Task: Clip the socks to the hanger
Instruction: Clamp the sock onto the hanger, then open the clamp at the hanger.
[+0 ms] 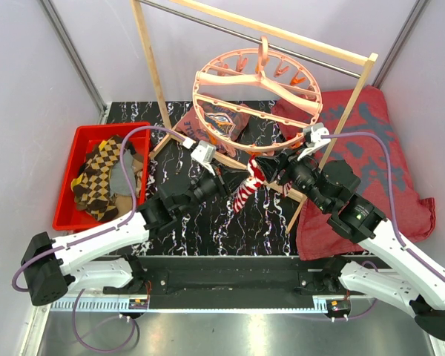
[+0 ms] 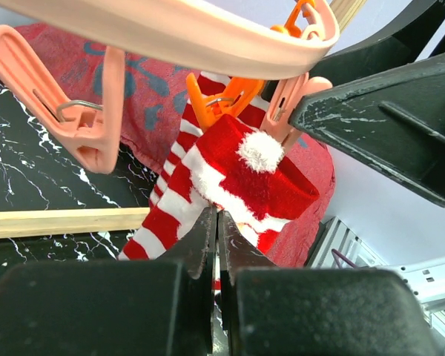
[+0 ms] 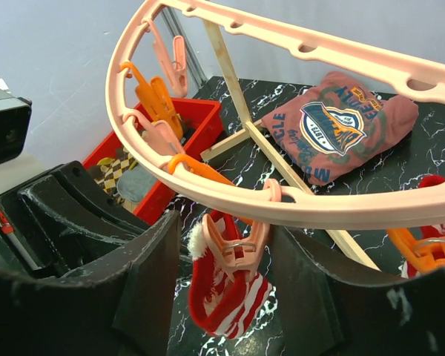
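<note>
The salmon-pink ring hanger [image 1: 256, 96] hangs from the wooden rack. A red-white striped sock [image 1: 246, 189] hangs below its near rim, its cuff in a pink clip [image 3: 241, 248]. My right gripper [image 3: 226, 233] is open, one finger on each side of that clip, apart from it. My left gripper [image 2: 215, 215] is shut, its tips pinching the edge of the striped sock [image 2: 230, 185] from the left. In the top view the left gripper [image 1: 221, 178] and right gripper [image 1: 278, 169] flank the sock. A brown argyle sock [image 1: 96, 174] and a grey sock [image 1: 121, 180] lie in the red bin.
The red bin [image 1: 67, 215] stands at the left. The wooden rack [image 1: 152, 67] straddles the table, its base bars under the hanger. A folded dark-red printed shirt [image 3: 341, 126] lies behind it. A large dark-red cloth [image 1: 386, 163] covers the right side. Empty clips [image 2: 89, 126] hang from the rim.
</note>
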You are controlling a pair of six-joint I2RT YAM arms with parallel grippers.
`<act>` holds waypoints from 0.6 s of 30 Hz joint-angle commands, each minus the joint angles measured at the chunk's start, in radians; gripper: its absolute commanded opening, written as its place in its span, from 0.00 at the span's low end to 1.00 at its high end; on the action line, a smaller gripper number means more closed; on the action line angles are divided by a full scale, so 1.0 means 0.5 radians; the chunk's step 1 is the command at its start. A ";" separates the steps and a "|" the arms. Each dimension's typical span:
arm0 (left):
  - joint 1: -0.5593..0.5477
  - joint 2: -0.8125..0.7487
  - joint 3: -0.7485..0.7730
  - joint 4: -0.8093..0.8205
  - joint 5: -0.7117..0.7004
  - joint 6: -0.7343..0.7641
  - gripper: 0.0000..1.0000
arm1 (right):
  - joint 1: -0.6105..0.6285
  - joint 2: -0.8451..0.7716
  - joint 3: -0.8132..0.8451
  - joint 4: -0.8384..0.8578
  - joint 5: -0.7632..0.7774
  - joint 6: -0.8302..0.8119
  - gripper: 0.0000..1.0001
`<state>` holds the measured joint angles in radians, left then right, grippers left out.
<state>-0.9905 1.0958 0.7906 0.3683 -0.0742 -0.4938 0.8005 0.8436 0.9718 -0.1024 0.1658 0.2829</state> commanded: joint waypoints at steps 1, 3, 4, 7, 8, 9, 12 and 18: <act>-0.013 0.011 0.082 0.132 0.026 0.046 0.03 | 0.010 -0.031 0.011 0.045 0.058 -0.026 0.58; -0.013 0.005 0.076 0.138 0.023 0.070 0.09 | 0.010 -0.037 0.002 0.042 0.095 -0.035 0.59; -0.013 -0.001 0.066 0.141 0.023 0.079 0.13 | 0.013 -0.043 -0.002 0.045 0.107 -0.035 0.59; -0.013 -0.010 0.054 0.159 0.020 0.132 0.39 | 0.010 -0.049 -0.008 0.045 0.135 -0.056 0.59; -0.013 -0.019 0.045 0.168 0.020 0.159 0.46 | 0.010 -0.052 -0.008 0.042 0.144 -0.063 0.59; -0.013 -0.016 0.048 0.174 0.004 0.181 0.50 | 0.010 -0.052 -0.008 0.042 0.147 -0.066 0.59; -0.013 -0.016 0.045 0.211 -0.020 0.288 0.62 | 0.010 -0.061 -0.005 0.045 0.159 -0.084 0.60; -0.007 0.033 0.011 0.419 -0.057 0.604 0.79 | 0.010 -0.061 -0.005 0.039 0.175 -0.102 0.60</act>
<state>-0.9932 1.1004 0.7906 0.4263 -0.0772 -0.3244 0.8005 0.8257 0.9661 -0.1028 0.2249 0.2558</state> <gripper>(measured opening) 0.749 0.597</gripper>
